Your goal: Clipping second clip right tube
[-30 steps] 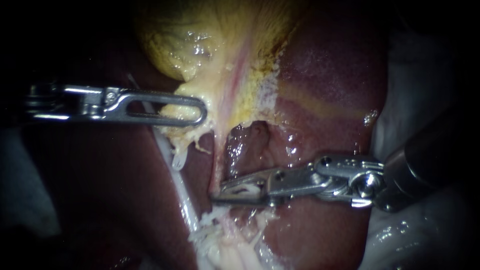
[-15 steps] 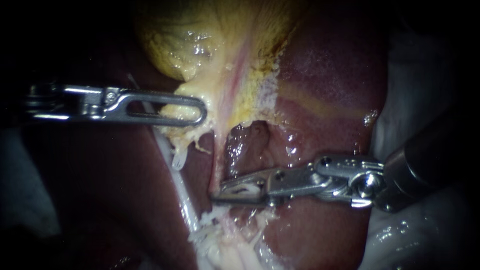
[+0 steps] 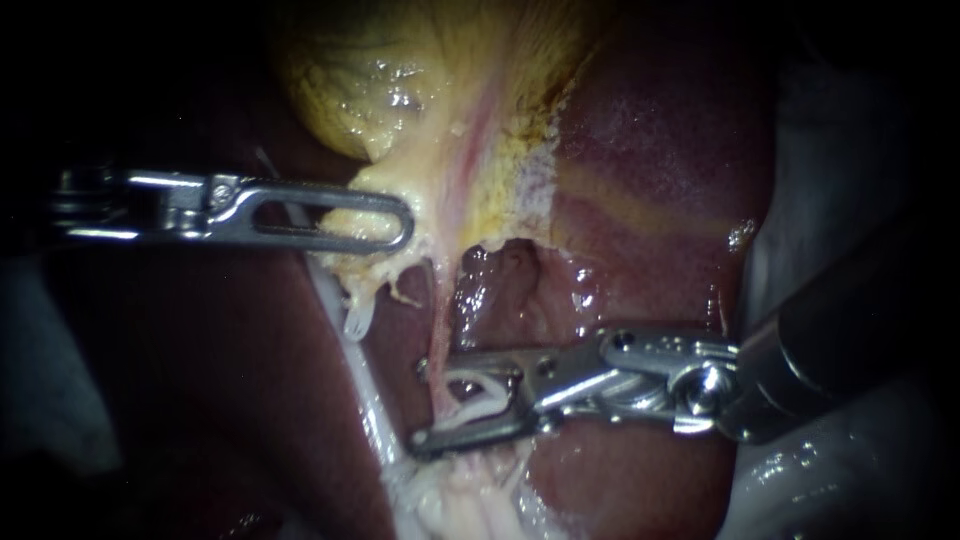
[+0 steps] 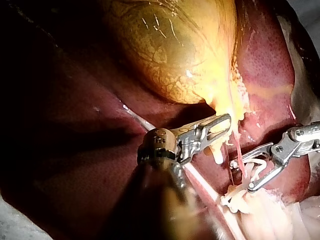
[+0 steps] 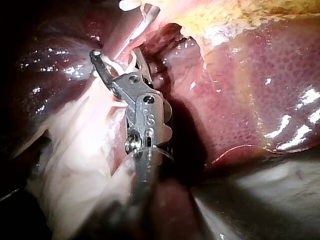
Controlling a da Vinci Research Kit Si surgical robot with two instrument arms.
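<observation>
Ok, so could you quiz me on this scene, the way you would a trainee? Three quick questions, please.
1. True or false: the right instrument, a slim steel shaft ending in two small jaws, has its jaws shut flat together.
2. What does the left instrument, with its looped steel jaws, grip? A) a steel needle B) the yellow bulging gallbladder C) nothing
3. Fill in: the thin pink tube runs ____ the right instrument's jaws.
Key: 1 false, a clear gap shows between them; 2 B; 3 between.
</observation>
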